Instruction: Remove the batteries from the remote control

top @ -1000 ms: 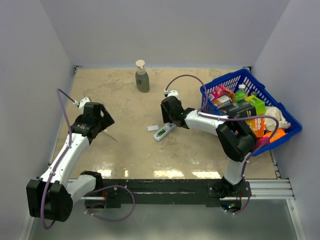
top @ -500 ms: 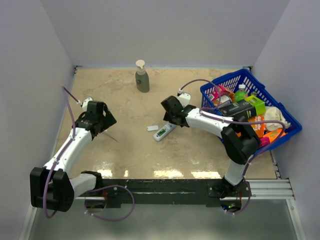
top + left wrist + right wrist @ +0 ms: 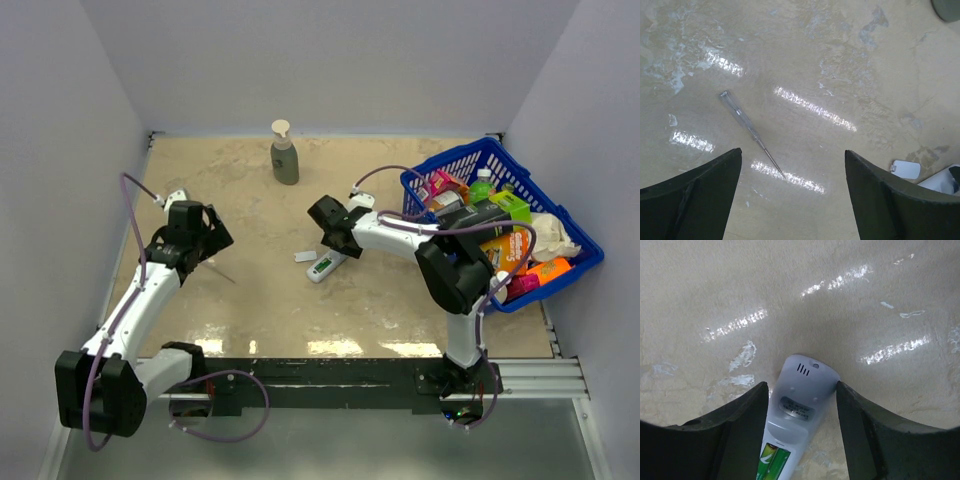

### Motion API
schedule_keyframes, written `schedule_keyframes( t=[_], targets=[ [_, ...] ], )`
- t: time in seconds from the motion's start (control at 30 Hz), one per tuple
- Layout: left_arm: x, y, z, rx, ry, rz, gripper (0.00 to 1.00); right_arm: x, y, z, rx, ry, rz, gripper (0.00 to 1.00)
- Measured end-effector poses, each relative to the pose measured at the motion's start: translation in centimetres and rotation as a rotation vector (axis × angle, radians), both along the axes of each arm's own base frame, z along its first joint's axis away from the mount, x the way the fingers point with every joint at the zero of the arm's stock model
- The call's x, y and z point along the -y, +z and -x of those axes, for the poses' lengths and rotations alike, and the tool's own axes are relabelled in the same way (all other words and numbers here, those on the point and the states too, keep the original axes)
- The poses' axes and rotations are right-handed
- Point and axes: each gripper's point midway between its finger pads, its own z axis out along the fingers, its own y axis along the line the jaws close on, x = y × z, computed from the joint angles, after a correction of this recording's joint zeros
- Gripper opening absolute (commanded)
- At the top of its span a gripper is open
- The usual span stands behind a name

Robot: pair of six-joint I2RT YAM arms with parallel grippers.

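The beige mottled table [image 3: 250, 310] carries everything. A blue plastic mesh basket [image 3: 452, 158] full of packets stands beyond the right arm's elbow, well away from the right gripper [image 3: 333, 243]. A grey-green soap pump bottle [image 3: 285, 155] stands far ahead of both grippers. The left wrist view catches only its edge [image 3: 947, 7] in the top corner.

The slim light grey-white plastic remote control [image 3: 328, 262] lies flat on the table directly under the right gripper. From above, that gripper's body hides the remote's far end. The right wrist view shows the rounded end [image 3: 805, 377] with its small slots lying between the two dark fingers. The right gripper [image 3: 801, 390] has its jaws apart on either side of the remote, with very little room on each flank. Whether they press on it cannot be told.

The left gripper [image 3: 205, 240] hangs over bare table with its jaws spread wide and nothing between them [image 3: 792, 155]. A thin grey pointed stick [image 3: 747, 127] lies on the table below it, faint in the overhead view [image 3: 222, 272].

A small flat white rectangular cover [image 3: 305, 256] lies just beside the remote, on the right gripper's left. It also shows at the left wrist view's lower right edge [image 3: 905, 169].

The slim green batteries [image 3: 774, 462] sit side by side in the remote's recess, between the right gripper's fingers. From above they are only a green speck [image 3: 323, 267].
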Motion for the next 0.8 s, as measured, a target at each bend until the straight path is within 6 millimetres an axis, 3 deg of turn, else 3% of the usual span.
schedule_keyframes(
  t=[0.37, 0.47, 0.8],
  targets=[
    [-0.1, 0.0, 0.0, 0.013, -0.012, -0.01, 0.88, -0.7, -0.6, 0.4, 0.011, 0.003, 0.042, 0.4],
    [-0.1, 0.0, 0.0, 0.012, -0.012, -0.01, 0.88, -1.1, 0.0, 0.2, 0.042, 0.013, 0.042, 0.4],
    [-1.5, -1.4, 0.3, -0.041, 0.098, -0.018, 0.84, -2.9, 0.1, 3.0, 0.066, 0.093, 0.066, 0.39]
  ],
)
